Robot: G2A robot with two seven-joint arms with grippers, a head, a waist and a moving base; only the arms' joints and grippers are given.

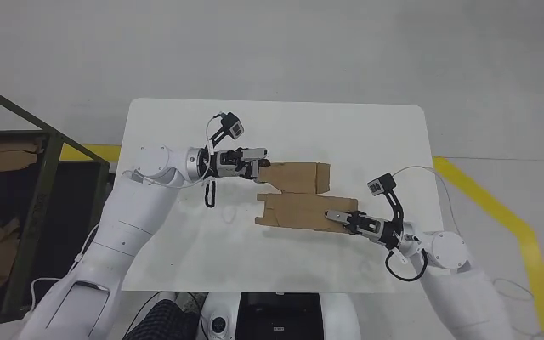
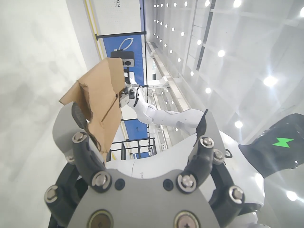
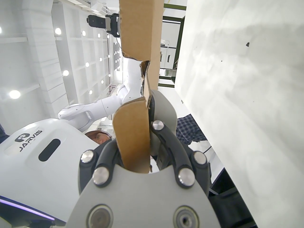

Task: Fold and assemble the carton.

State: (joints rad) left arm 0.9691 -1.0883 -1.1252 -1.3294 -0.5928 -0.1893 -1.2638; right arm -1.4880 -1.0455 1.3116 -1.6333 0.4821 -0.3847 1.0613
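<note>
- The brown carton (image 1: 297,208) is a flat, partly folded piece of cardboard. It sits between the two end effectors.
- The left end effector (image 1: 257,167) is at one end of the carton. Its fingers (image 2: 79,117) are spread wide. A ragged edge of the cardboard leans on one finger. The other finger is well apart from the carton.
- The right end effector (image 1: 344,218) is at the other end of the carton. It is pinched narrow on the cardboard. A flap goes in between the two sides, and one side presses flat on the board.
- From each end effector, the carton runs straight out to the other one.
- The white desk (image 1: 374,136) lies under both end effectors. The carton is held up clear of it.
</note>
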